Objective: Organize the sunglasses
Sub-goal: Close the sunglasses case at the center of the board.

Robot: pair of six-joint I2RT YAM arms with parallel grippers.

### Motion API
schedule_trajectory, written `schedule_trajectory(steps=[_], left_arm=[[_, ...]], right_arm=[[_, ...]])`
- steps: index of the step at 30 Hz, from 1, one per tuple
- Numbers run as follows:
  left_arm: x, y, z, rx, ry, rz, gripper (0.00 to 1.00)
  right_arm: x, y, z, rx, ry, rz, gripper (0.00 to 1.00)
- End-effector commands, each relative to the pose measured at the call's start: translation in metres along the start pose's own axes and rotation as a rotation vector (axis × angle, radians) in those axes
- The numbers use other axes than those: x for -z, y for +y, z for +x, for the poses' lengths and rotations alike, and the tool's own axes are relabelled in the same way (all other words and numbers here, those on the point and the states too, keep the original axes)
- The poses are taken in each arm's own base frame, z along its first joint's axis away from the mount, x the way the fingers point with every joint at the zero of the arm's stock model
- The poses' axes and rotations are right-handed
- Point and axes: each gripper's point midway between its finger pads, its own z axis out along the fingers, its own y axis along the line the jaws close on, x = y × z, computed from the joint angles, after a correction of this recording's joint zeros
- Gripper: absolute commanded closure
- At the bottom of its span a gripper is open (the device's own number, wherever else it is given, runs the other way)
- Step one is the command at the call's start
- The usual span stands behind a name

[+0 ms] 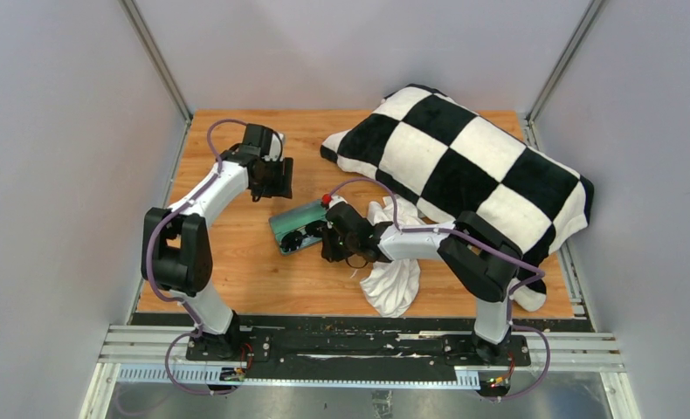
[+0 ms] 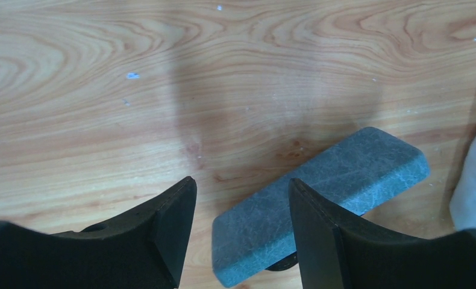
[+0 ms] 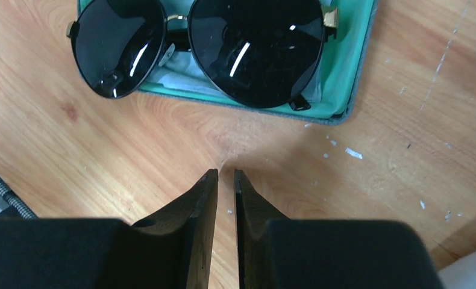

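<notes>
The sunglasses point(image 3: 223, 42), black with dark lenses and gold hinges, lie lenses-up in the open case's mint-green inside point(image 3: 344, 66); the left lens overhangs the case's edge. In the top view the open case point(image 1: 296, 223) lies mid-table. My right gripper point(image 3: 225, 174) is shut and empty, just above the wood in front of the case; in the top view it point(image 1: 327, 241) sits at the case's right end. My left gripper point(image 2: 241, 183) is open and empty, above the table behind the case's grey-blue shell point(image 2: 344, 174); the top view shows it point(image 1: 272, 185) behind the case's left end.
A black-and-white checkered cushion point(image 1: 464, 166) fills the back right. A crumpled white cloth point(image 1: 396, 275) lies under my right arm. Grey walls close in the wooden table point(image 1: 237, 288) on three sides.
</notes>
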Motion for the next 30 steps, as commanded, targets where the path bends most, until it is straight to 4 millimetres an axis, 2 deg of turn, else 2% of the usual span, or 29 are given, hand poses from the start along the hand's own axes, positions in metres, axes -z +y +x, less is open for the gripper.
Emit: schedule_trajectory(steps=[1,9,16,25,30], left_arm=[[-0.01,-0.017,0.008,0.013,0.032,0.104,0.38],[-0.009,-0.028,0.028,0.039,0.037,0.171,0.39],[-0.002,-0.039,0.04,0.041,0.027,0.233,0.39],[-0.007,-0.051,0.057,0.049,0.055,0.232,0.39],[-0.009,-0.048,0.064,0.062,0.061,0.214,0.39]], right_arm=[[-0.011,-0.008,-0.003,-0.011,-0.045,0.077,0.77],[-0.019,-0.025,-0.007,-0.011,-0.091,0.153,0.7],[-0.024,-0.027,-0.015,-0.009,-0.116,0.141,0.7],[-0.03,-0.027,-0.024,-0.015,-0.135,0.136,0.7],[-0.029,-0.03,-0.034,-0.026,-0.158,0.133,0.7]])
